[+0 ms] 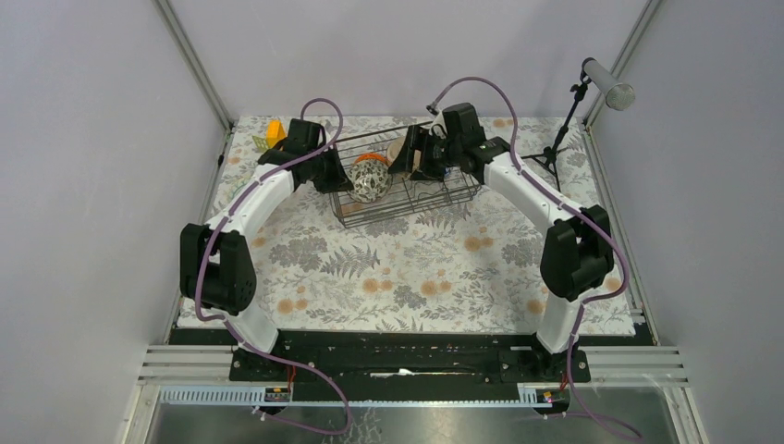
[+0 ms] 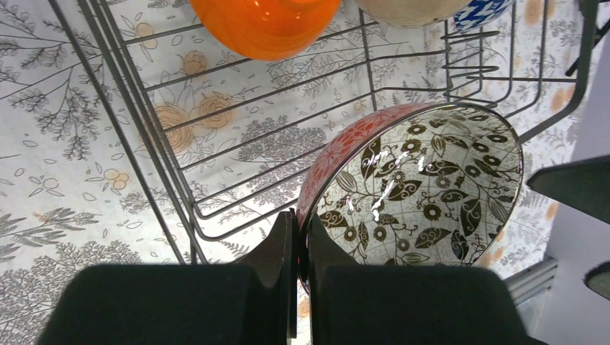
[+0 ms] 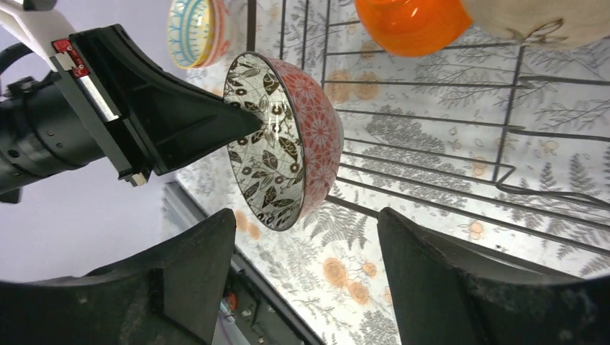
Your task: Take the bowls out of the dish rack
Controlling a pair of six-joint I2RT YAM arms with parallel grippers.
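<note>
The black wire dish rack (image 1: 434, 199) stands at the back middle of the table. At its left end a pink patterned bowl (image 2: 424, 180) with dark leaves inside stands on edge. My left gripper (image 2: 302, 215) is shut on its rim, one finger inside and one outside. This bowl (image 3: 288, 144) also shows in the right wrist view, just beyond my right gripper (image 3: 306, 215), which is open with nothing between its fingers. An orange bowl (image 2: 262, 25), a beige bowl (image 2: 410, 8) and a blue-white zigzag bowl (image 2: 482, 11) sit further along the rack.
A striped bowl (image 3: 194, 29) lies past the left gripper, outside the rack wires. An orange block (image 1: 275, 132) sits at the back left corner. A microphone stand (image 1: 564, 129) stands at the back right. Grey enclosure walls close in the flowered cloth on three sides.
</note>
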